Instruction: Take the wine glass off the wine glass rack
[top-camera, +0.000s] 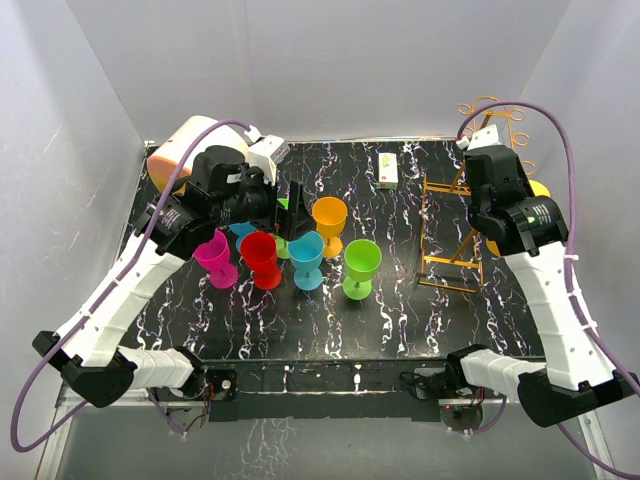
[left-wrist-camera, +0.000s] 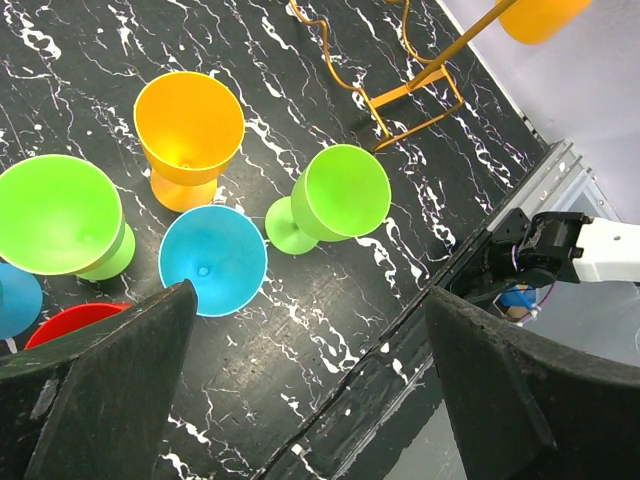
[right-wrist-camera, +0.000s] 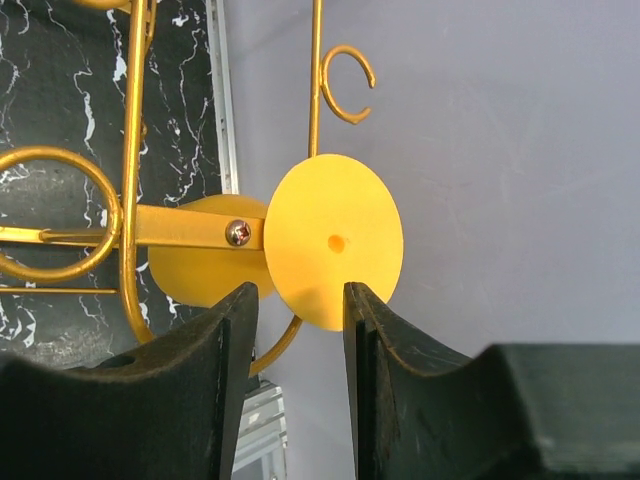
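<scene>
Wine glass rack (right-wrist-camera: 180, 228) of glossy gold metal wire; wine glass (right-wrist-camera: 333, 240) of smooth plastic; marbled, glossy tabletop (top-camera: 400, 320).

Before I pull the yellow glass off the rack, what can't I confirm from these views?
- Right wrist: on the wine glass rack, the yellow wine glass hides its own stem behind its round base, so contact with the right gripper is unclear.
- Top: the right arm covers that gripper and most of the glass.
- Left wrist: the top edge cuts off both glass and rack.
</scene>
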